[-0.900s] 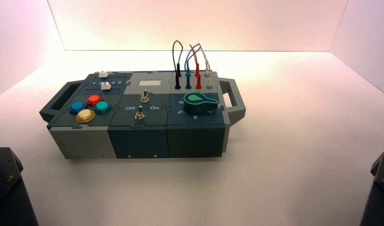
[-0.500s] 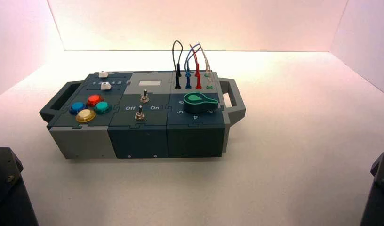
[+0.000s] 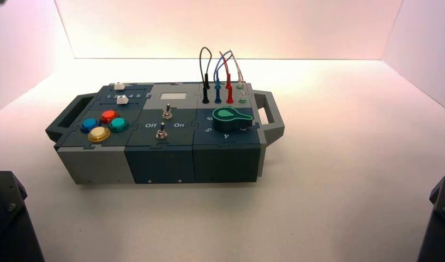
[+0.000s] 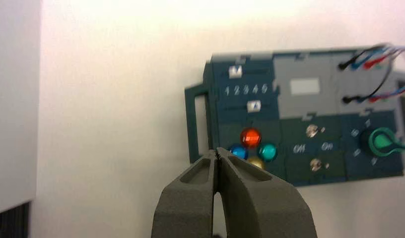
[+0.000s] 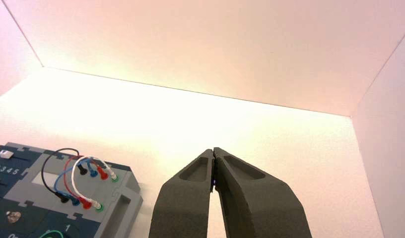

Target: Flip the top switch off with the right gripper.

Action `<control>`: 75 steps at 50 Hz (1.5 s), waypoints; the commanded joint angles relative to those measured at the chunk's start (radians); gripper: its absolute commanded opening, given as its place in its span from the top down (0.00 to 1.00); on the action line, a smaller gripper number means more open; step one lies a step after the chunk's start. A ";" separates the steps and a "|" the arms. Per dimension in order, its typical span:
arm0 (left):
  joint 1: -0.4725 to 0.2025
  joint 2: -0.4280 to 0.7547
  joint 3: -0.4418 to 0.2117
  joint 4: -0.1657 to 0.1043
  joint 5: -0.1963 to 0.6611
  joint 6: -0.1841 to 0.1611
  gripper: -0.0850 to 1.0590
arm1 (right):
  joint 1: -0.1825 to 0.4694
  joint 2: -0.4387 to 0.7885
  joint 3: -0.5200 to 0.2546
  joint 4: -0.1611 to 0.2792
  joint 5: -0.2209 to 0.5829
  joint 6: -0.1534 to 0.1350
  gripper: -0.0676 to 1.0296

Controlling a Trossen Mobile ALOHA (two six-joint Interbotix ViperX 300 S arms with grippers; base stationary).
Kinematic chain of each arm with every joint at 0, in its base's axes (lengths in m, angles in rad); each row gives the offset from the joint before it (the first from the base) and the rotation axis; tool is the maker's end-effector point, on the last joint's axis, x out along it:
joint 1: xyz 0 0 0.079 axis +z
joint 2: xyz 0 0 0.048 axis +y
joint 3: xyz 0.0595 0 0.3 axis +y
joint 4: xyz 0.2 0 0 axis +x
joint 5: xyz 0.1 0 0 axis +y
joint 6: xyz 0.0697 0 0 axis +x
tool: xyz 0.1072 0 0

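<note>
The box (image 3: pixel 160 123) is sitting with the table (image 3: pixel 340 164) stretching from its right handle (image 3: pixel 272 117) toward the right wall (image 3: pixel 422 54). The top switch (image 3: pixel 167 113) is standing mid-box, behind the lower switch (image 3: pixel 162 132). Right of the box, the right gripper (image 5: pixel 214 151) is holding its fingers clenched; the left gripper (image 4: pixel 217 150), also clenched, is hanging above the box's left side.

Pale, pink-tinted back wall (image 3: pixel 226 27) meets a light tabletop (image 3: pixel 340 164) along a thin dark line. Left side wall (image 3: pixel 26 54) and right side wall (image 3: pixel 422 60) angle outward toward the viewer. Light is brightest on the far tabletop, below the back wall.
</note>
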 commanded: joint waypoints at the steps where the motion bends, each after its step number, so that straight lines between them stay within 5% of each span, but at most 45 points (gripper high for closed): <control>1: 0.003 0.071 0.003 0.020 -0.006 0.018 0.95 | 0.000 0.006 -0.034 0.002 0.006 0.002 0.96; 31: 0.012 0.517 -0.048 0.029 -0.109 0.015 0.95 | 0.000 -0.064 -0.037 0.003 0.025 0.002 0.96; 36: 0.035 0.588 -0.064 0.052 -0.114 0.015 0.95 | 0.002 -0.064 -0.040 0.003 0.023 0.002 0.96; 45: 0.078 0.670 -0.086 0.141 -0.120 -0.011 0.95 | 0.000 -0.063 -0.040 0.003 0.023 0.002 0.96; 75: 0.067 0.969 -0.115 0.135 -0.267 -0.012 0.95 | -0.002 -0.071 -0.043 0.002 0.017 0.002 0.96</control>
